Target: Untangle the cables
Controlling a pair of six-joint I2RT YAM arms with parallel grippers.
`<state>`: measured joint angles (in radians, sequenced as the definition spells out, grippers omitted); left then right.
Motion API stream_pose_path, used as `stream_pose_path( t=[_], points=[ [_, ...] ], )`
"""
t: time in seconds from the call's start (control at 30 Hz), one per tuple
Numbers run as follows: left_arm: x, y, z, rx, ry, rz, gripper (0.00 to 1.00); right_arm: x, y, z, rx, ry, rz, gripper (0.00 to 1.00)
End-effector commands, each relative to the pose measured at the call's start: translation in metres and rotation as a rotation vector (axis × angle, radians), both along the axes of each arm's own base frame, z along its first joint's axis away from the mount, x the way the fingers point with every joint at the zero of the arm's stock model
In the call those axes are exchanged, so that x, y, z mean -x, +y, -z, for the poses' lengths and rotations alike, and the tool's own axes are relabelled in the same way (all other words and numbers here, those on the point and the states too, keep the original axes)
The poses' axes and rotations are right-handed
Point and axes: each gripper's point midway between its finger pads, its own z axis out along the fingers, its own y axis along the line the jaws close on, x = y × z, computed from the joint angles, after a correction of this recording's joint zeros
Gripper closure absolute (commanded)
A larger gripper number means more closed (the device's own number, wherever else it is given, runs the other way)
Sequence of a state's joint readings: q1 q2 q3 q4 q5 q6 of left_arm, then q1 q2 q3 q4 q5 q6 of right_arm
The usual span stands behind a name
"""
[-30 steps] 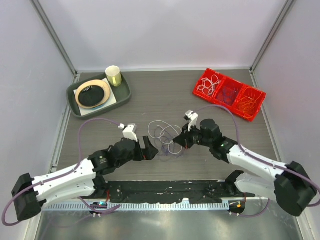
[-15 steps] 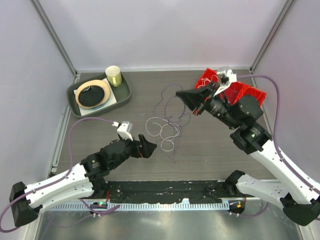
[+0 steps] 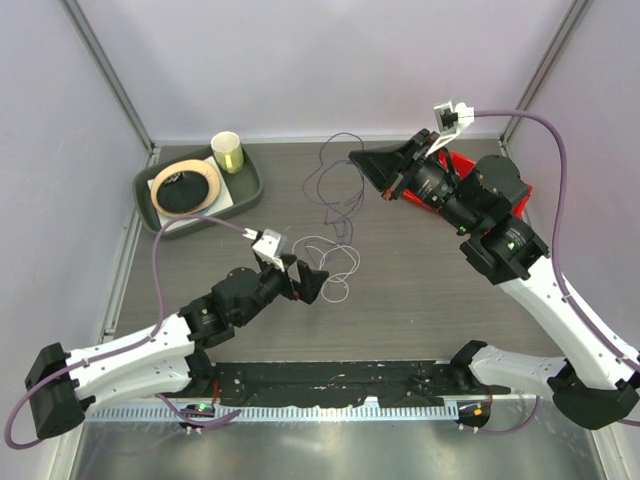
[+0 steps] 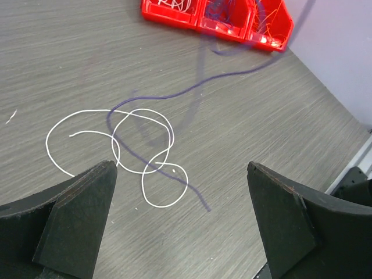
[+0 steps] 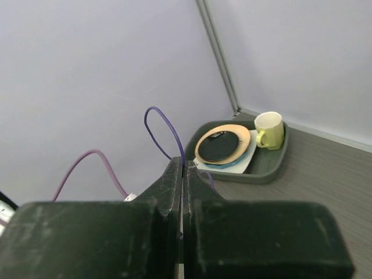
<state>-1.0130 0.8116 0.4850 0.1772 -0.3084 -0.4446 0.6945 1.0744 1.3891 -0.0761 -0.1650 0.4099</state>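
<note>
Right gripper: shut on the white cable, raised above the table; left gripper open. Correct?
No: the right gripper is shut on the purple cable, as the right wrist view shows. The rest holds: raised above the table, left gripper open.

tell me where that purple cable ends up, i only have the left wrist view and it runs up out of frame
observer: it ends in the right gripper, which is shut on the purple cable.
operator: is that gripper down on the table
observer: no, it is held high above the back of the table, near the red bin, and the cable hangs from it in loose loops.
operator: anything off to the left i can't see
observer: a dark green tray sits at the back left with a plate and a yellow cup on it, not touching the cable.
</note>
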Motion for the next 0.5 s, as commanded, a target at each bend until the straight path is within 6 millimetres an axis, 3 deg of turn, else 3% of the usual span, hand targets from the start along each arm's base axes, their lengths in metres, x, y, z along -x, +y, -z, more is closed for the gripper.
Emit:
stream_pose_path(
  t=[0.0, 0.07, 0.1, 0.2, 0.27, 0.33, 0.37, 0.43, 0.47],
  points=[
    [-0.013, -0.009, -0.023, 0.011, -0.078, -0.017, 0.0, -0.01, -0.017, -0.018, -0.003, -0.035, 0.116, 0.99],
    [-0.014, -0.012, -0.019, 0.024, -0.067, -0.014, 0.0, -0.015, -0.017, -0.012, 0.012, -0.027, 0.13, 0.99],
    [-0.012, -0.017, -0.027, 0.054, -0.089, 0.011, 0.0, -0.016, -0.015, -0.007, 0.015, -0.019, 0.126, 0.99],
    [-0.013, -0.023, -0.031, 0.061, -0.11, 0.026, 0.0, -0.014, -0.011, -0.009, 0.002, -0.018, 0.102, 0.99],
    [-0.023, -0.024, -0.03, 0.046, -0.116, -0.015, 0.0, -0.014, -0.012, -0.013, -0.016, -0.018, 0.108, 0.99],
    [-0.034, -0.027, -0.042, 0.068, -0.153, -0.06, 0.0, -0.014, -0.01, -0.014, -0.049, -0.002, 0.094, 0.99],
    [-0.039, -0.033, -0.035, 0.042, -0.147, -0.059, 0.0, -0.013, -0.009, -0.018, -0.071, -0.012, 0.088, 0.99],
    [-0.041, -0.048, -0.047, 0.05, -0.171, -0.019, 0.0, -0.014, -0.006, -0.02, -0.083, -0.006, 0.08, 0.99],
    [-0.044, -0.056, -0.038, 0.024, -0.16, -0.005, 0.0, -0.015, -0.005, -0.022, -0.087, -0.004, 0.077, 0.99]
  ],
)
